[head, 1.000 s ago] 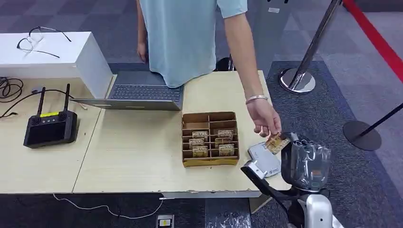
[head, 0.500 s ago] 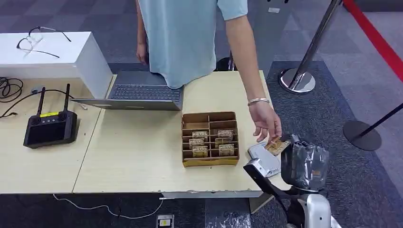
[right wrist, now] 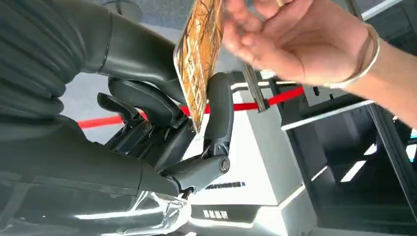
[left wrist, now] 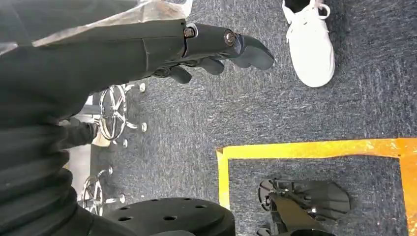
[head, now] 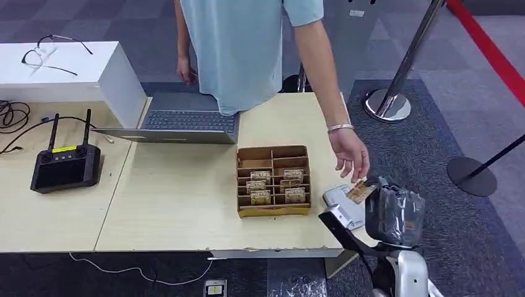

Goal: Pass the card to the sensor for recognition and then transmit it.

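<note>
The card (head: 360, 192), brown with gold patterning, stands pinched in the right robot hand (head: 391, 213) above the grey sensor (head: 344, 207). The person's hand (head: 351, 159) has lifted off it. The left robot hand (left wrist: 206, 49) hangs empty, fingers loosely curled.

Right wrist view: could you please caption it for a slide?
Robot hand pinches a patterned card as a person's hand moves away from it.

The person's hand (head: 351, 156) has lifted away from the card (head: 360, 191).
</note>
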### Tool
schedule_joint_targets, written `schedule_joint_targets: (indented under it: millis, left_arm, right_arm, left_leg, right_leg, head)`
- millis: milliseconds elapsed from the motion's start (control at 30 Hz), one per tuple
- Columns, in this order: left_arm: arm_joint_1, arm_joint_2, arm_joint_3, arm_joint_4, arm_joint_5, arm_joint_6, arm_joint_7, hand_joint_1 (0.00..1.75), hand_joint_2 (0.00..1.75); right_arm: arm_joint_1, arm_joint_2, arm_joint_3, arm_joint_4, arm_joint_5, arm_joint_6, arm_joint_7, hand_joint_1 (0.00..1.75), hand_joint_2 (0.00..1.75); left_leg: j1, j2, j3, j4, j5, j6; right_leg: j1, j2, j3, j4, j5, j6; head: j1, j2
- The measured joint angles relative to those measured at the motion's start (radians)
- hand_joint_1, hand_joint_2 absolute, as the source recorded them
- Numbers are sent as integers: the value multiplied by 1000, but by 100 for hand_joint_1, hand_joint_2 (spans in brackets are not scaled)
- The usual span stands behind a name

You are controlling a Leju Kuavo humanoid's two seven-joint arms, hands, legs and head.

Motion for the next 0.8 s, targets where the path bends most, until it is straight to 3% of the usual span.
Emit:
schedule_joint_targets:
  millis: [800]
  left_arm:
    - [-1, -5, -6, 0, -11, -4, -7, 0, 175]
  right_arm:
    - [-61, 25, 19, 121, -106, -1, -63, 175, 175]
  left_leg:
    - [0, 0, 0, 0, 0, 0]
  right_leg:
    - [0, 0, 0, 0, 0, 0]
  head:
    - [0, 0]
